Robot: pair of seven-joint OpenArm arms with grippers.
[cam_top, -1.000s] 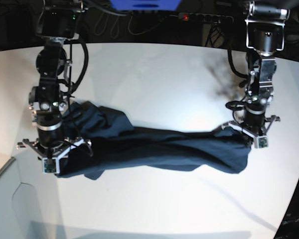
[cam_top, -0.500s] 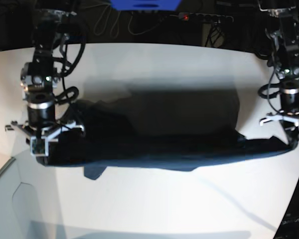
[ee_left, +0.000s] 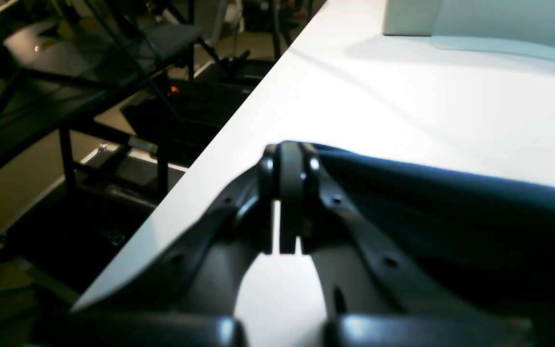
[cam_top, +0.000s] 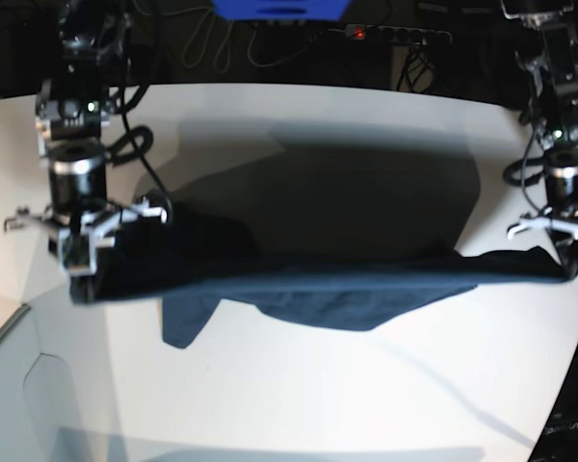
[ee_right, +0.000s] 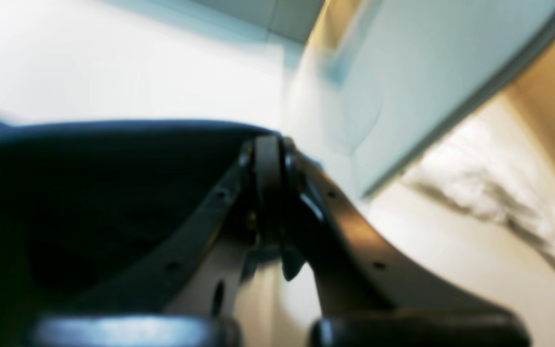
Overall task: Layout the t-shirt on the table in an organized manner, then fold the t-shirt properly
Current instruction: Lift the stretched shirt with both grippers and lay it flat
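White glossy worktop [cam_top: 299, 404] beneath two arms. Left tool [cam_top: 565, 252] and right tool [cam_top: 77, 279], each clamped on an opposite end of the navy t-shirt [cam_top: 318, 289], hold it stretched between them, its lower edge sagging toward the worktop.

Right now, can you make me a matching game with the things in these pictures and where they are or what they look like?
Things:
1. t-shirt
2. table
3. left tool
4. right tool

Descriptions:
A. glossy white, with a curved edge
B. shut on the cloth at the base view's right end
C. dark navy, stretched between the two arms
D. shut on the cloth at the base view's left end

Pairs: 1-C, 2-A, 3-B, 4-D
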